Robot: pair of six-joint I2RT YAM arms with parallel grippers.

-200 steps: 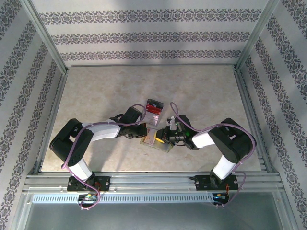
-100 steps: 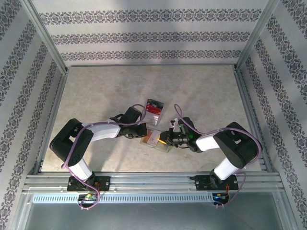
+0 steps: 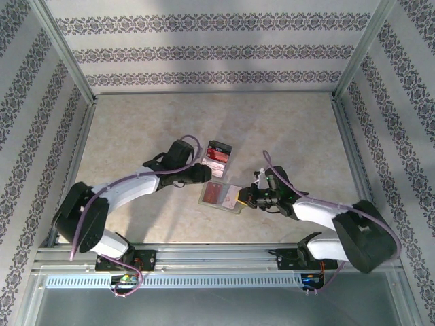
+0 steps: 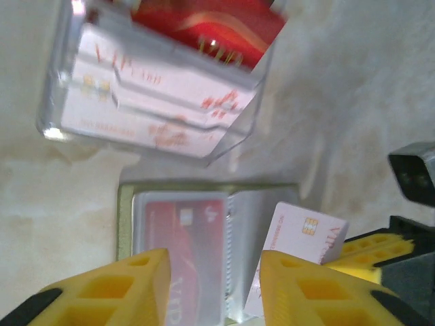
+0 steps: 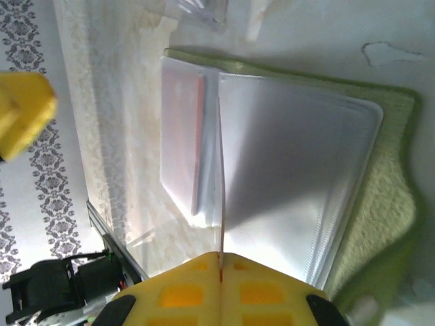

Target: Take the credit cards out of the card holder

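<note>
Yellow-green outside and pale grey within, the flat folding card holder (image 5: 391, 224) lies opened out on the beige tabletop (image 3: 285, 129), between my two arms. A thin red plastic card (image 4: 182, 238) sits in the clear sleeve on my left arm's side. A second thin card (image 4: 302, 234), pale-faced with a chip, stands tilted over the holder's other half. It is pinched at one edge between the pressed-together yellow fingers of my right gripper (image 5: 221, 259). Whether its lower edge has cleared the sleeve I cannot tell. My left gripper (image 4: 214, 265) hovers above the holder with fingers partly open, gripping nothing. Just beyond the holder stands a small clear plastic box (image 4: 156, 102) of red and white cards.

I judge both cards light, stiff and slick, so a narrow edge pinch could slip or twist. The soft holder may lift with them unless pressed down. For the red card I would take whichever edge shows at the sleeve's mouth.
</note>
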